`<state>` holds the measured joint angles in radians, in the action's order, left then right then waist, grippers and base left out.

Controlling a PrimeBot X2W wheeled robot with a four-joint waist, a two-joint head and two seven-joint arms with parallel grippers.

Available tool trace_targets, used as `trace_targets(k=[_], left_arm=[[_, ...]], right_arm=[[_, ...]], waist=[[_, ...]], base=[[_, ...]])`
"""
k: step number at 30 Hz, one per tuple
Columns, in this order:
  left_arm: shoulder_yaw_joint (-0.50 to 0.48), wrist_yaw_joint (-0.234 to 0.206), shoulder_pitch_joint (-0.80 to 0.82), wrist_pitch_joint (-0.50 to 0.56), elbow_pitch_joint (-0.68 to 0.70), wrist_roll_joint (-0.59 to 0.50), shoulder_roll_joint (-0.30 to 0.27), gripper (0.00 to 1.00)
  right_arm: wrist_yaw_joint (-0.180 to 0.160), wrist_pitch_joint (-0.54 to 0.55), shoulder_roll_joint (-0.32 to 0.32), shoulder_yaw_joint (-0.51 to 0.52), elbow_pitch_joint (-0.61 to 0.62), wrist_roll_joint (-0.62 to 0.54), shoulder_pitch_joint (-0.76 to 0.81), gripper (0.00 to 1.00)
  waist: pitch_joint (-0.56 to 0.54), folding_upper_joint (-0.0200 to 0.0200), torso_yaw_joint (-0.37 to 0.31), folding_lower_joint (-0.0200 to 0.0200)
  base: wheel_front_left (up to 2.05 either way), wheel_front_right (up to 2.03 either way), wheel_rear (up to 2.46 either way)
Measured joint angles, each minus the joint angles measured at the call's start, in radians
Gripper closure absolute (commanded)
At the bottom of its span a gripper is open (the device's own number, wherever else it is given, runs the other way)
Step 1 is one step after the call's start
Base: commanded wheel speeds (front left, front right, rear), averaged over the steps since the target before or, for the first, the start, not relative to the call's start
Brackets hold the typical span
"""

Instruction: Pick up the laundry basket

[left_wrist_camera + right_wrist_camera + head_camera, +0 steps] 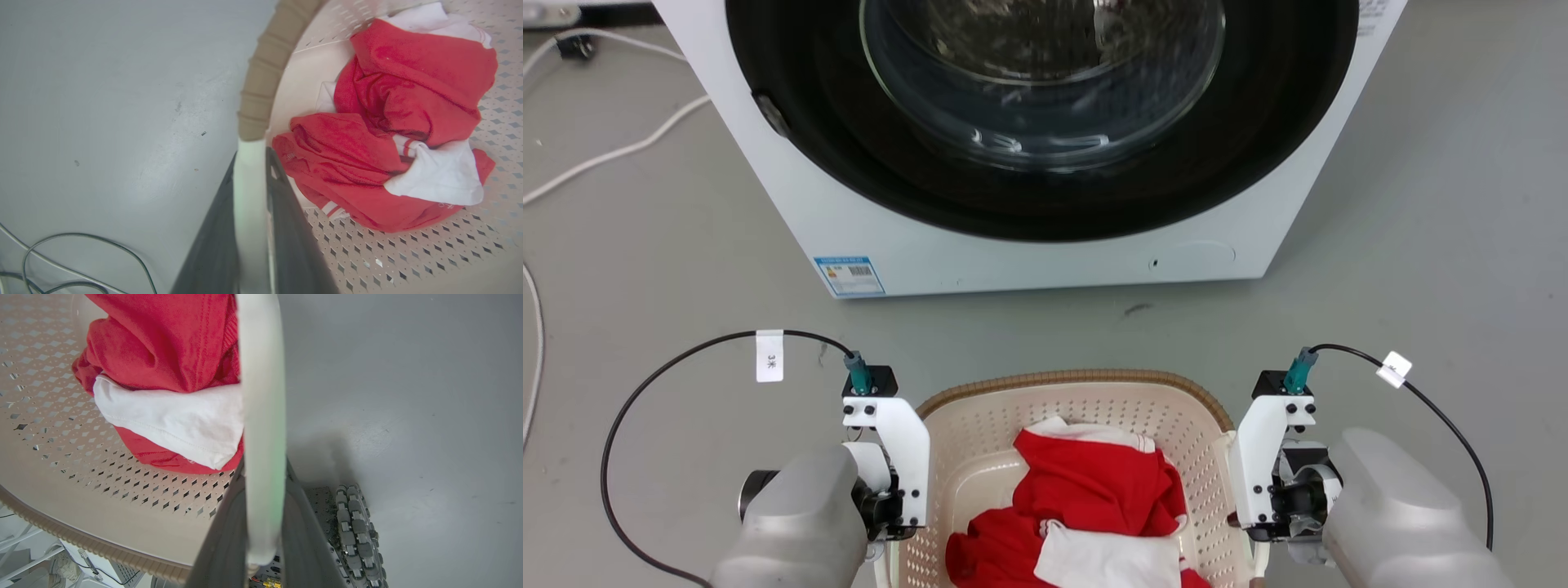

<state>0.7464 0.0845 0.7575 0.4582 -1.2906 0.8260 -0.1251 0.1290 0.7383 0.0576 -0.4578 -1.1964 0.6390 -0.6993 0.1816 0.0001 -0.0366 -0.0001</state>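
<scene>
The laundry basket (1078,380) is cream with perforated walls and a brown woven-look rim. It sits low in the head view between my two arms and holds crumpled red and white clothes (1094,498). My left gripper (890,514) is at its left side. In the left wrist view, my left gripper (251,159) is shut with a dark finger on each side of the white handle (249,196), just below the brown rim (265,73). My right gripper (1262,514) is at the basket's right side. In the right wrist view, my right gripper (263,467) is shut on the other white handle (261,416).
A white washer (1045,261) with a round dark glass door (1045,122) stands on the grey floor just beyond the basket. White cables (605,155) lie on the floor at the far left, and more cables (81,253) lie near my left arm. My base's wheel (359,535) is under my right gripper.
</scene>
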Motion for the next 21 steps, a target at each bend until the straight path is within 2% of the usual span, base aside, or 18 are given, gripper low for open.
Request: trace_targets(k=[10,21], left_arm=[[-0.005,-0.005,-0.013,0.078,0.0,0.025,-0.01,1.0],[-0.002,-0.007,-0.011,0.125,0.0,0.037,-0.001,1.0]], right_arm=[[0.0,0.091,-0.002,-0.037,-0.021,0.049,-0.008,1.0],[0.0,0.116,-0.002,-0.045,-0.063,0.056,-0.018,1.0]], waist=[[-0.111,0.0,0.006,0.0001],[-0.198,0.0001,0.014,0.0]], base=[[0.0,0.0,0.0],[0.0,0.0,0.0]])
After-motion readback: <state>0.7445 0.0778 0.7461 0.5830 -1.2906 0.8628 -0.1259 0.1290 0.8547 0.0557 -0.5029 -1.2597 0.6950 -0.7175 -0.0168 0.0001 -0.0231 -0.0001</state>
